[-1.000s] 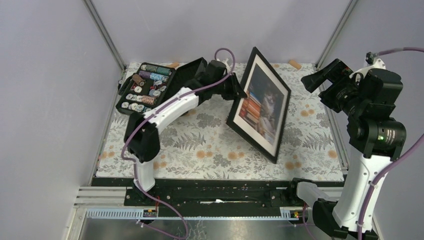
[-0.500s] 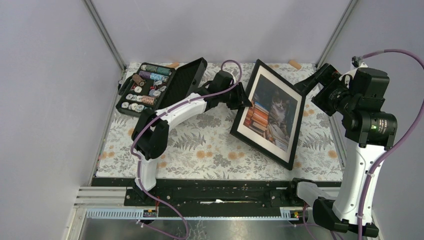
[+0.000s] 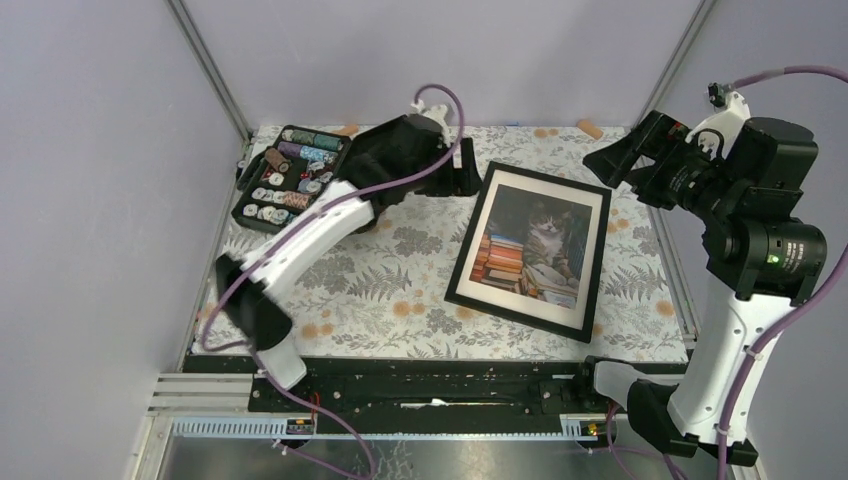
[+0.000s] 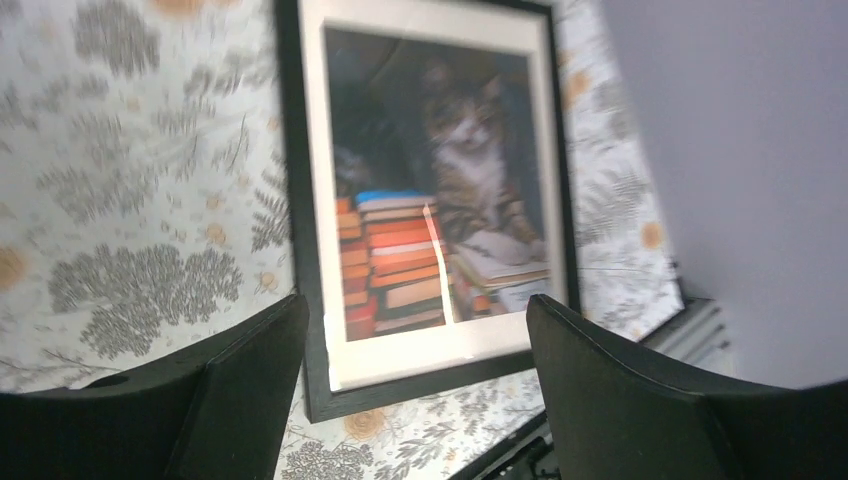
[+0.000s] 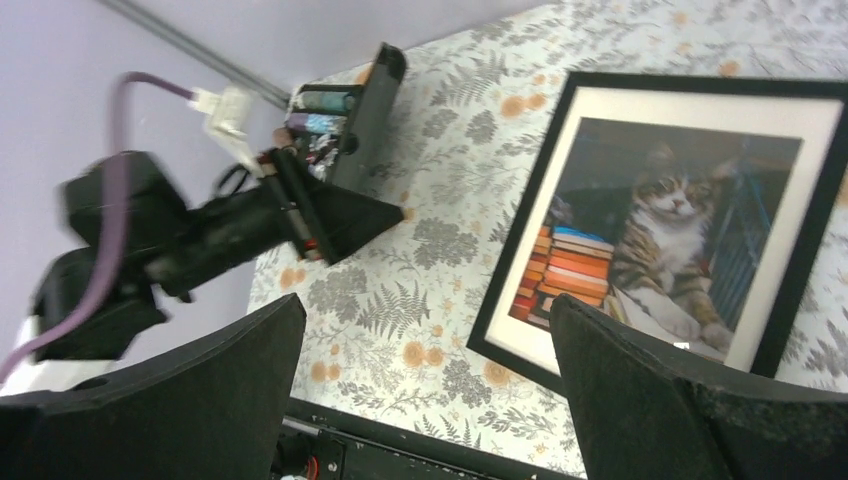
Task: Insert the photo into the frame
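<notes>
Item 1, the frame [image 3: 516, 317], count one: a thin black rectangle with a cream mat, lying flat and face up on the tablecloth, right of centre, turned slightly askew to the table edges.

Item 2, the photo [image 3: 530, 250], count one: the cat among stacked books, sitting inside the frame behind the mat opening, its picture side facing up.

Item 3, the left gripper [image 4: 417, 305], count one: hanging just off the frame's far left corner, its two fingers standing wide apart and gripping nothing. Its wrist view is looking down over the framed picture.

Item 4, the right gripper [image 5: 428, 305], count one: hovering high over the far right part of the table, apart from the frame, its two fingers spread fully and carrying nothing.

Item 5, thread case [image 3: 290, 175], count one: a black case standing open at the far left corner, its lid tilting up towards the left arm. The spools and bobbins inside are showing, but they are too small to count.

Item 6, the tablecloth [image 3: 400, 290], count one: a fern and orange flower print, covering the work surface.

Item 7, small tan pieces, count two: one [image 3: 347, 129] lying at the far edge behind the case, one [image 3: 590, 128] lying at the far right.
</notes>
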Controlling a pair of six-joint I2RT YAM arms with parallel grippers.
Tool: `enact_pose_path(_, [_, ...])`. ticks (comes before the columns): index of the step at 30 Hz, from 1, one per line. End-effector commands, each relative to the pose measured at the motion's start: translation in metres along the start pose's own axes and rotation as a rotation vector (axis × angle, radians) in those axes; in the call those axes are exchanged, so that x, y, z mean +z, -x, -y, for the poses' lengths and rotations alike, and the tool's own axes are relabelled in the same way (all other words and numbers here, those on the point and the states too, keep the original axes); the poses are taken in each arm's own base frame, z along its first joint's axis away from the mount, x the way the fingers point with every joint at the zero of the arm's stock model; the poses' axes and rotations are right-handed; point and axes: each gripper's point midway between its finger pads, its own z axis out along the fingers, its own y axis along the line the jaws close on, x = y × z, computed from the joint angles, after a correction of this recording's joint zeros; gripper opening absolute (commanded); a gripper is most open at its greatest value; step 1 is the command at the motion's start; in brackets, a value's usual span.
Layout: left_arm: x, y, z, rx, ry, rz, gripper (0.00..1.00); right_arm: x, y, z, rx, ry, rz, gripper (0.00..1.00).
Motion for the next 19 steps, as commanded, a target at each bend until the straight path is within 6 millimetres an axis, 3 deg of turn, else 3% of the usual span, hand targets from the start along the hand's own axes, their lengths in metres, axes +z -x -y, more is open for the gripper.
enact_pose_path(1, [-0.136,0.073,0.054,0.132,-0.173,0.313,0.85,-0.032,0.020,-0.050,-0.163,0.203,0.120,1.00])
enact_pose_path(6, [-0.249,0.108,0.074,0.282,-0.248,0.558,0.91,-0.078,0.046,-0.060,-0.280,0.158,0.374,1.00])
enact_pose_path(9, [-0.309,0.124,0.068,0.303,-0.244,0.719,0.97,-0.096,0.051,-0.059,-0.304,0.122,0.465,1.00])
enact_pose_path(12, [-0.358,0.135,0.063,0.316,-0.241,0.849,0.99,-0.100,0.052,-0.054,-0.299,0.086,0.488,1.00])
enact_pose_path(15, [-0.387,0.144,0.043,0.326,-0.137,0.917,0.99,-0.099,0.051,-0.051,-0.292,0.077,0.484,1.00])
enact_pose_path(19, [-0.398,0.145,0.017,0.332,-0.002,0.935,0.99,-0.088,0.041,-0.053,-0.302,0.117,0.422,1.00])
